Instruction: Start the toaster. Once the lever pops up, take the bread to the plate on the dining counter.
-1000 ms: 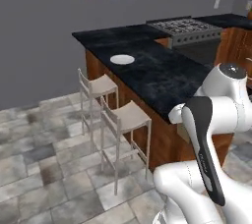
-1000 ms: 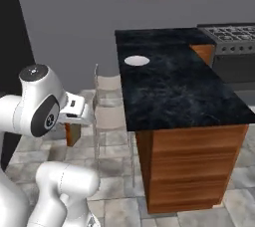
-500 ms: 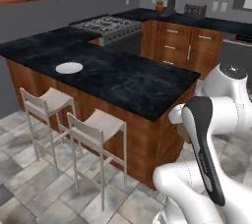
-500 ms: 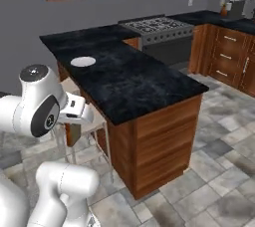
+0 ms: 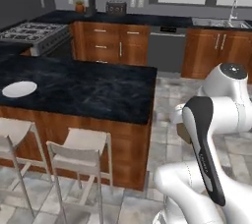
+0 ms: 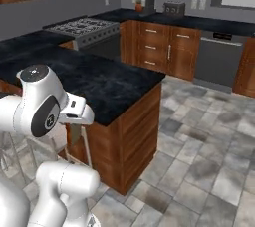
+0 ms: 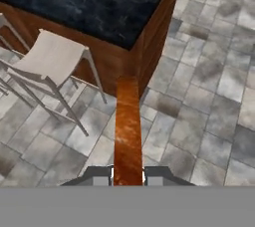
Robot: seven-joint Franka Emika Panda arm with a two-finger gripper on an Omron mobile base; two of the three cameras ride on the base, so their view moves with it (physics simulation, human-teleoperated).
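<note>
Hand view, tool (image 7: 128, 177) clamped on bread (image 7: 127, 126), stool (image 7: 52, 59) beside dining counter (image 7: 99, 7), plate (image 5: 19, 89) far off.

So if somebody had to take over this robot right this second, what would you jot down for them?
Gripper: shut on the bread, seen edge-on between the fingertips, hanging over the tiled floor beside the dining counter.
Plate: bare, on the far left of the dining counter.
Toaster: back on the far counter by the wall; too small to read its lever.
Done: bread is out of the toaster and in the grip.
Left: bring the arm over the dining counter and set the bread on the plate. Two stools stand along that side, so watch them, probably.
</note>
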